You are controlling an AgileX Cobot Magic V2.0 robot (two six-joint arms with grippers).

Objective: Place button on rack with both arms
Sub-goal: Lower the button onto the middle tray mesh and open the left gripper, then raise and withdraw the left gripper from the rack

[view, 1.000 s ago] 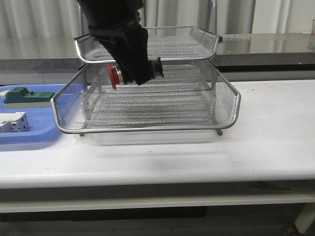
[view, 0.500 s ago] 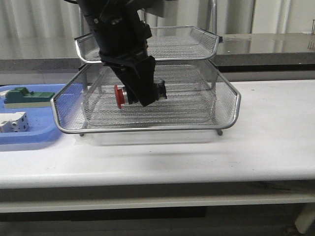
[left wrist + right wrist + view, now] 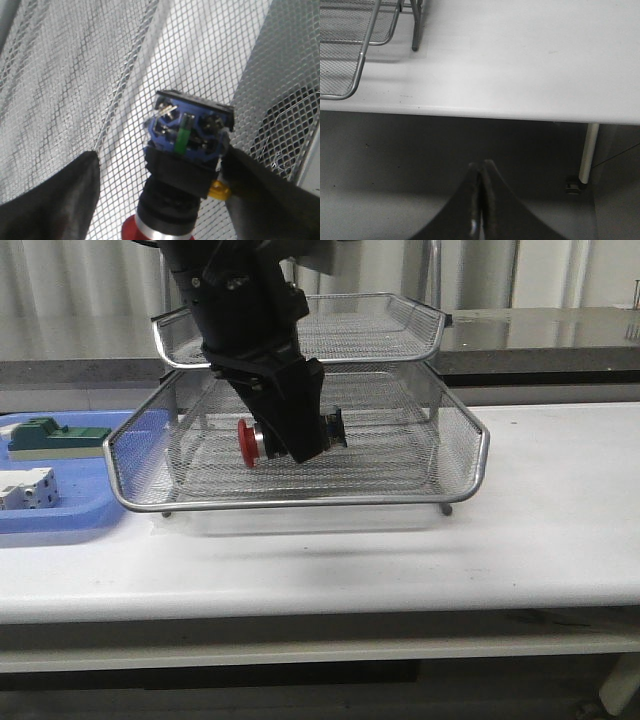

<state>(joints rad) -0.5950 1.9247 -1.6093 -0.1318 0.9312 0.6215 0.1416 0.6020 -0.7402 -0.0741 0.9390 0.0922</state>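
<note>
One button [image 3: 290, 436] lies inside the rack [image 3: 455, 430] in the front view, let go by the left gripper [image 3: 300, 440], whose black fingers are open around its dark middle. It lies on its side, with the round red head pointing toward the blue tray [image 3: 70, 515] and the dark back end pointing the other way. It sits on the mesh floor of the wide lower tier, under the top tier. There is open mesh all around it, and the silver rim runs along the front, well clear of it. Two wire tiers show plainly here. One blue tray sits just beside the rack, holding one green block [image 3: 55, 435] and one white box [image 3: 25, 490]. The white table [image 3: 540, 520] is bare past the rack. From the left wrist view, the button [image 3: 187, 150] shows its blue back block with small metal pins, a green strip in the middle, a black collar, a bit of yellow, and the red head low down. One black finger [image 3: 55, 200] sits on each side of it, with mesh behind. From the right wrist view, the right gripper [image 3: 481, 200] has its two fingers pressed together on nothing, out past the table edge [image 3: 520, 112], above the grey floor. One corner of the rack [image 3: 355, 60] and one rack leg [image 3: 415, 30] show.
</note>
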